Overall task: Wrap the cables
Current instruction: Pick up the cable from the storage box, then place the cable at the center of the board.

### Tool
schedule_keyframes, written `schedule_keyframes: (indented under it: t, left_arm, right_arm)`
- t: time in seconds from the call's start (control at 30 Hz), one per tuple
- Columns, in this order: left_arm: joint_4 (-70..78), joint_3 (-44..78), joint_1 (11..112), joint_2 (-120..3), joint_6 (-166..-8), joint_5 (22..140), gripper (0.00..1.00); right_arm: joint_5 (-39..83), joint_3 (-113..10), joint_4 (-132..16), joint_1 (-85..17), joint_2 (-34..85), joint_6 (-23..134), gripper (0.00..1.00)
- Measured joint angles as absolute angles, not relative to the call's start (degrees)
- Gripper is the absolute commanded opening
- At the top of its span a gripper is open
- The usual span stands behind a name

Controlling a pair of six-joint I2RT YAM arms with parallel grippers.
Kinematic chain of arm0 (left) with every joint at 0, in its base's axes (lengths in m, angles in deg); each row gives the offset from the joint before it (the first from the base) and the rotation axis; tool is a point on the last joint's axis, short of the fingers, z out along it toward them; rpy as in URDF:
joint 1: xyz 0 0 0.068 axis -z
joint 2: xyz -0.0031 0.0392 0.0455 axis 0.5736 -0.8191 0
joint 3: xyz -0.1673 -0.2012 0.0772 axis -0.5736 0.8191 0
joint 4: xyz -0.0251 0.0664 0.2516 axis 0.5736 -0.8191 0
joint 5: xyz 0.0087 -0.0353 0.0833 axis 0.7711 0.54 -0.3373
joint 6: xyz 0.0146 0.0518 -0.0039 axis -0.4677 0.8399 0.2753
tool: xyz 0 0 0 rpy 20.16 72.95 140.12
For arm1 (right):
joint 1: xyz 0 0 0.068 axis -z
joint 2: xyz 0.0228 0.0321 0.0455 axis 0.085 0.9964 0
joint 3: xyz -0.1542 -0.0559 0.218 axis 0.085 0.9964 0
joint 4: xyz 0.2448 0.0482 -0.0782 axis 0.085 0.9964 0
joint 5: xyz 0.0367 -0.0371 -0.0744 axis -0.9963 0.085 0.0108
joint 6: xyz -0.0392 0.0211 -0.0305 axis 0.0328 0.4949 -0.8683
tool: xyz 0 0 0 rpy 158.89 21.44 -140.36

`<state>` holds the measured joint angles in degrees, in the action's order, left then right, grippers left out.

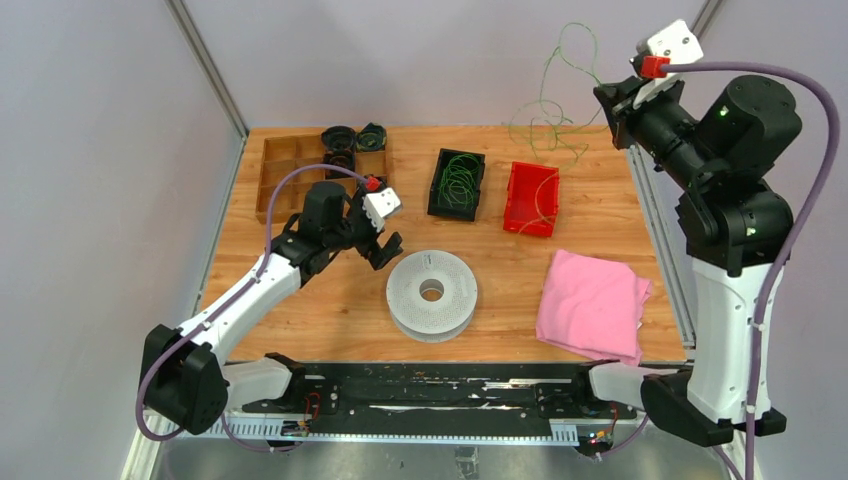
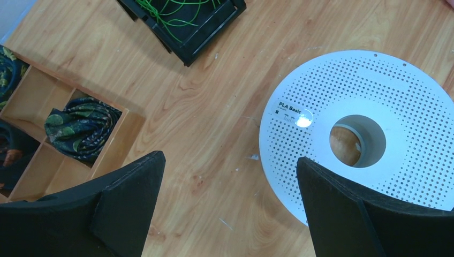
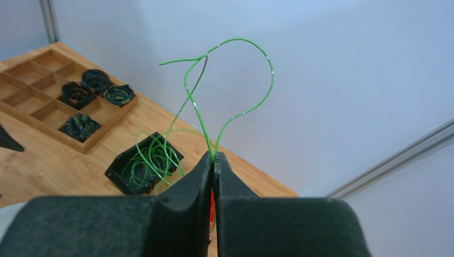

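My right claw (image 3: 214, 170) is pinched fully shut on a green cable (image 3: 272, 77), held high over the tabletop's (image 1: 330, 320) 1 o'clock corner, its loops springing upward. More cables (image 1: 458, 182) lie coiled in the black bin (image 1: 435, 188), at 12 o'clock from the spool (image 1: 410, 297). My left claw (image 2: 227, 166) gapes wide and holds nothing, at the spool's 10 to 11 o'clock.

The table (image 1: 320, 310) is grained wood, the spool (image 1: 405, 300) matt perforated plastic.

Spool (image 1: 431, 294) on table (image 1: 500, 265), cloth (image 1: 592, 303) right of it, cables (image 1: 460, 180) in bin (image 1: 436, 186) behind, tray (image 1: 285, 162) far left
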<state>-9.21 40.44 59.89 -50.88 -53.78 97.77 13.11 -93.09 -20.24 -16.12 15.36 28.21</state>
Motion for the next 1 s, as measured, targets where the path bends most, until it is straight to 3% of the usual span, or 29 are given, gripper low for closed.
schedule_keyframes:
  t: [0.2, 0.7, 1.0]
  left_arm:
    - [-8.8, 40.4, 59.9, -51.1, -53.6, 98.1, 0.98]
    - [-8.4, 43.0, 59.9, -52.6, -51.2, 98.3, 0.98]
    - [-8.1, 44.6, 60.8, -52.2, -49.2, 98.2, 0.98]
  right_arm:
    - [9.1, -90.2, -17.9, -16.1, 12.4, 31.0, 0.01]
    - [2.9, -41.7, -20.4, -16.1, 5.0, 29.5, 0.01]
    - [7.1, -31.8, -22.2, -16.1, 9.9, 24.7, 0.05]
